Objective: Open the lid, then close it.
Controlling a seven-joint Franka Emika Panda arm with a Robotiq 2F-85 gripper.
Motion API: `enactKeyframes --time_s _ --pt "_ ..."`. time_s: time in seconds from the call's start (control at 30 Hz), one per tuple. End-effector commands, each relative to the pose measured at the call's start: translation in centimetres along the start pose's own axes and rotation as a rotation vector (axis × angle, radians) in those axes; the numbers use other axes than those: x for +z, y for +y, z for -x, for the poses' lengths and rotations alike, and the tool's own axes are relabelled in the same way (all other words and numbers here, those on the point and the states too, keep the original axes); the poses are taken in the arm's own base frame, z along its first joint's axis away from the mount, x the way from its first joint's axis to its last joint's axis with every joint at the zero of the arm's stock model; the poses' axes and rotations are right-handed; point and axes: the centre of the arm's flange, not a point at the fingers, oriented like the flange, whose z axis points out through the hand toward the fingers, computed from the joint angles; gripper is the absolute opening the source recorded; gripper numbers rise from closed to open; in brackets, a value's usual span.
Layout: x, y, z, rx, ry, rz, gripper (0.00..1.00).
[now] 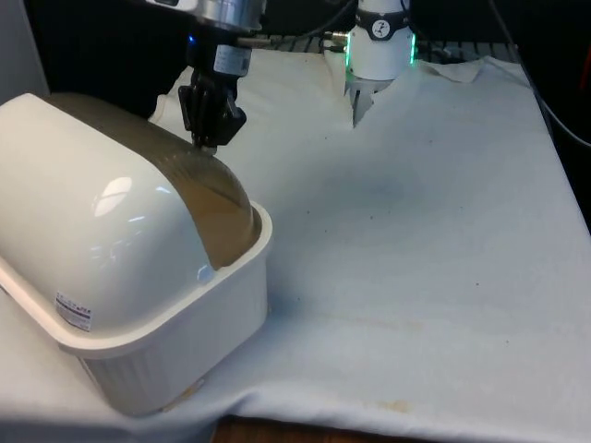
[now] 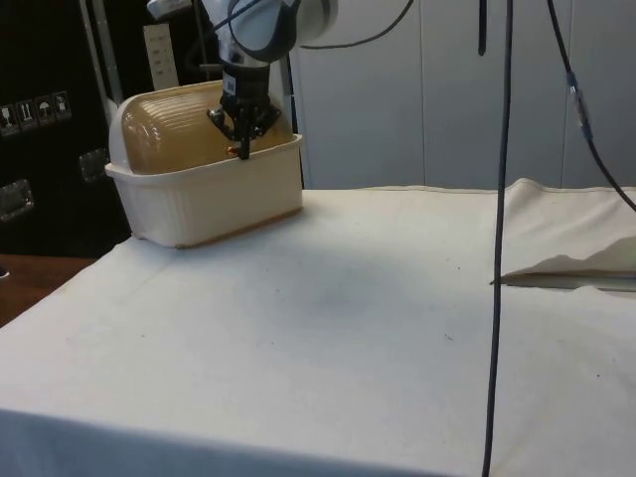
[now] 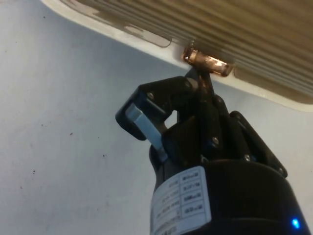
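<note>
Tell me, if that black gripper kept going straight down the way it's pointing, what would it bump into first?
Almost at once the small copper-coloured handle at the lower edge of the bread box's ribbed lid. The gripper points its closed fingertips right at it, seemingly touching already; just beyond lies the box's white rim.

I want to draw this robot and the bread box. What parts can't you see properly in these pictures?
- Inside of the bread box: the ribbed brown lid is down over it in the front and side views.
- The copper handle: the pincer hides it in the front view; tiny in the side view.
- The box's left end and its sticker: the end cut off by the front view's left edge, the sticker's print too small to read.
</note>
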Motion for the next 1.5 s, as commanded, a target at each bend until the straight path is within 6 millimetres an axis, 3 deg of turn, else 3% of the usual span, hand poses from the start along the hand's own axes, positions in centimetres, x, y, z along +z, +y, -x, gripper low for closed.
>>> enactKeyframes --time_s 0.0,1.47 --pt "-0.2 0.1 -0.3 0.01 0.007 0.013 0.0" --pt "-7.1 -1.1 -4.7 0.185 0.111 -0.022 0.0"
